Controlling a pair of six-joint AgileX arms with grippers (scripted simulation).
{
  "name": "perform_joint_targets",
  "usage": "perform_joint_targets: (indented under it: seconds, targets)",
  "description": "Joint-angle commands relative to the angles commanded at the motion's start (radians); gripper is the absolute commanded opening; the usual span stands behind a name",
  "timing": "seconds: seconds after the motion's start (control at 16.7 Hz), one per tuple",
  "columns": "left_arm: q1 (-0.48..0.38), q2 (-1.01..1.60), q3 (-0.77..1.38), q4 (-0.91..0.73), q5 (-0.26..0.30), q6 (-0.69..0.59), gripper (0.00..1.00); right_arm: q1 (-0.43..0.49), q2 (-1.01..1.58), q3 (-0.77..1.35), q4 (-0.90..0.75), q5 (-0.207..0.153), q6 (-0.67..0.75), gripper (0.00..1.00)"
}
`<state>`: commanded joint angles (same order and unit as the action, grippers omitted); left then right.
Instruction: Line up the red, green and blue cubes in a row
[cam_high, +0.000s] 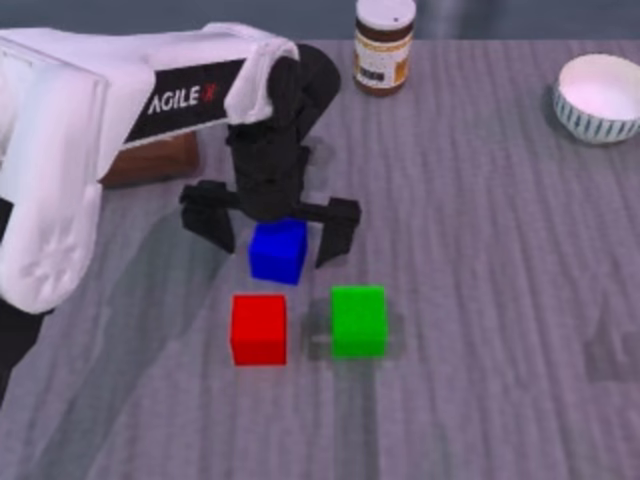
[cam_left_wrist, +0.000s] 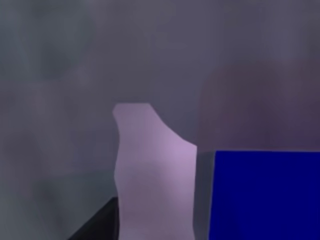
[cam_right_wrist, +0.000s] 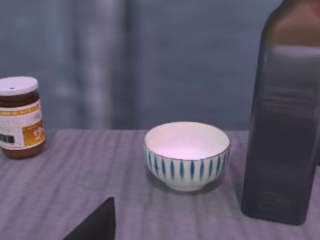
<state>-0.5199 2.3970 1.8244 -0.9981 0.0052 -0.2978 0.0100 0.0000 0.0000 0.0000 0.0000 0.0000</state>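
Left arm reaches in over the table. Left gripper spread wide, fingers either side of the blue cube, not clamping it. Red cube sits just in front of the blue cube; green cube beside red, apart. Right gripper out of the top view.

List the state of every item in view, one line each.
blue cube: on the table, between the open fingers of the left gripper, behind the other two.
red cube: flat on the table, free.
green cube: flat on the table, beside the red one, apart.
jar: upright, lid on.
bowl: upright, empty.
brown bottle: upright.
Right arm: out of the top view.
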Motion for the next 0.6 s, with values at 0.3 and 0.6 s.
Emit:
perform_joint_targets:
  seconds: [0.3, 0.6]
  targets:
    - [0.000, 0.000, 0.000, 0.000, 0.000, 0.000, 0.77, 0.000, 0.000, 0.000, 0.000, 0.000, 0.000, 1.00]
    - [0.000, 0.000, 0.000, 0.000, 0.000, 0.000, 0.40, 0.000, 0.000, 0.000, 0.000, 0.000, 0.000, 1.00]
